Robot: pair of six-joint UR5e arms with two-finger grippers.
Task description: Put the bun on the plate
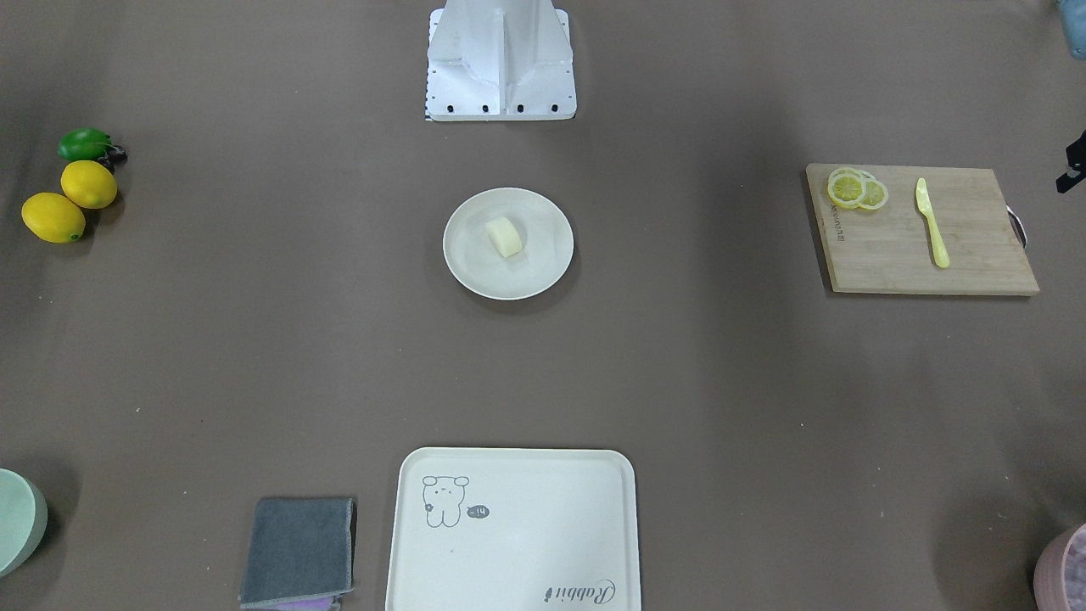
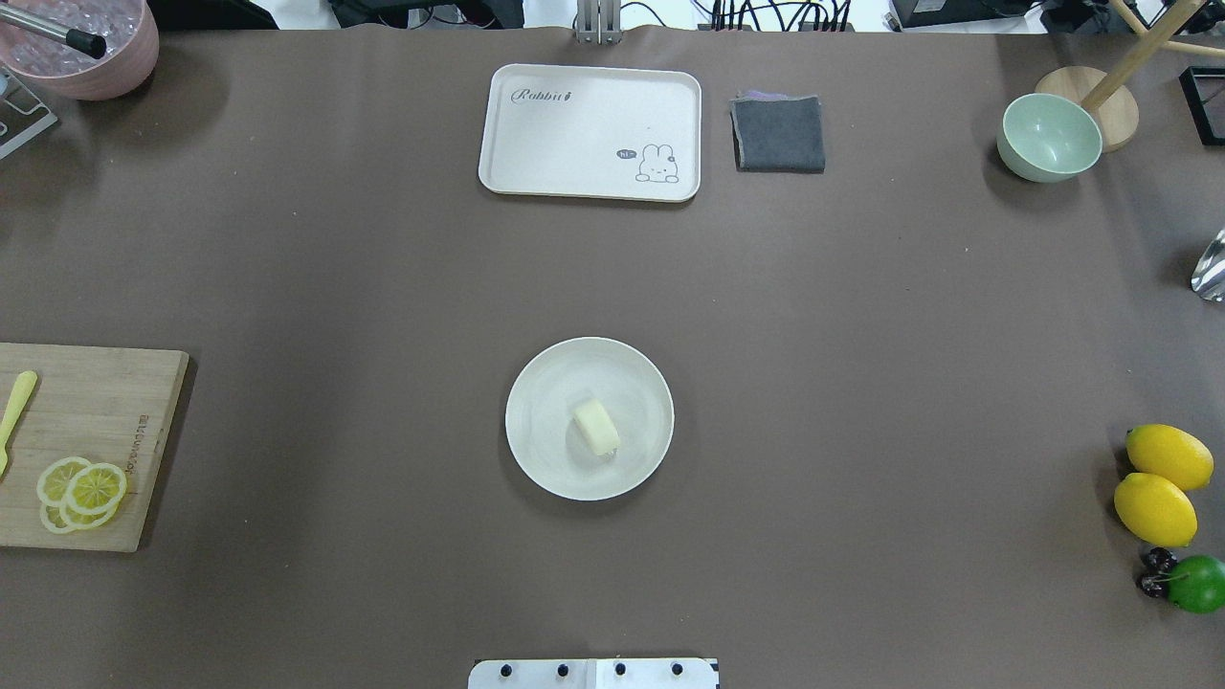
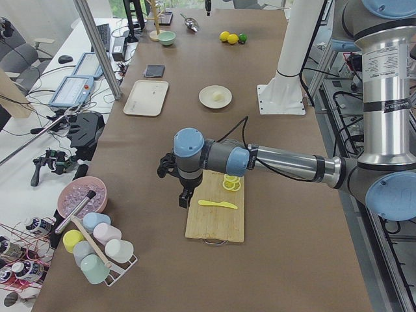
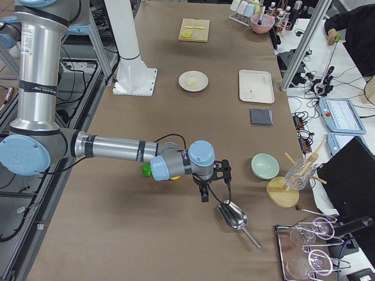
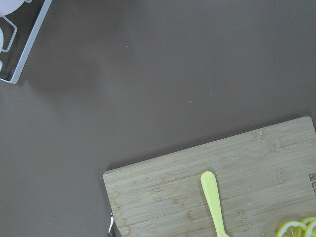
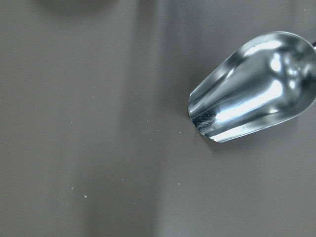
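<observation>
The bun (image 2: 596,426) lies on its side inside the plate (image 2: 550,455), slightly off centre, with bare plate showing all around it. The plate sits on the brown bench (image 2: 861,335) in the middle, straight out from the robot's base. Neither arm is near it.

The left tool (image 3: 184,199) hangs above the bench at the outer edge of the wooden cutting board (image 2: 96,421), well apart from the plate. It appears only in the side view, and it is wide open; nothing is seen in it. On the board lie a pile of lemon slices (image 2: 81,490) and a yellow plastic knife (image 1: 932,222), apart from each other.

The right tool (image 4: 204,196) hangs over the bench at the opposite end, just beside a metal scoop (image 6: 252,86) that lies on the surface. It is wide open too.

At the far edge from the robot rests a rectangular cream tray (image 2: 574,134) with a small animal drawing, and a folded grey cloth (image 2: 778,134) lies just beside it. A pale green bowl (image 2: 1048,139) stands farther along towards the right arm's end. Two lemons (image 2: 1163,478) touch each other near that side, with a lime (image 2: 1196,584) close by.
</observation>
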